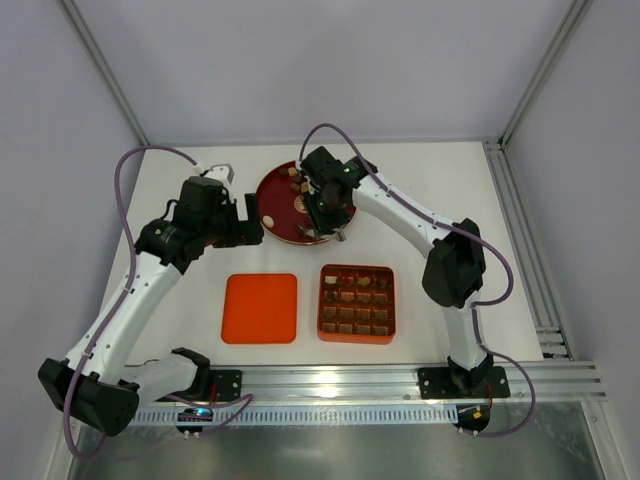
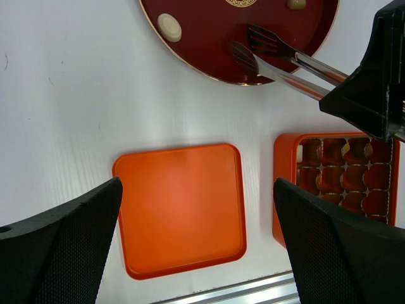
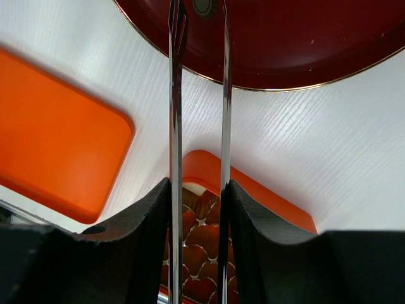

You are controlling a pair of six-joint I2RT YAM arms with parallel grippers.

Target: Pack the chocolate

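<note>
White table (image 1: 440, 175), grey walls, a metal rail (image 1: 400, 378) along the bottom of the top view. My left gripper (image 1: 250, 222) hangs released left of the dark red plate (image 1: 272, 215), and my right gripper (image 1: 335, 222) sits over it. Chocolate (image 1: 296, 180) lies near the plate's upper edge, with more in the orange box (image 1: 356, 303), lower centre, beside its lid (image 1: 259, 308).

Left wrist: the lid shows between my spread fingers. At top, tweezers (image 2: 269, 41) reach over bare plate. A gold emblem cut by the top edge is unreadable.

Right wrist: my jaws clench both tweezer blades, tips apart over the plate.
</note>
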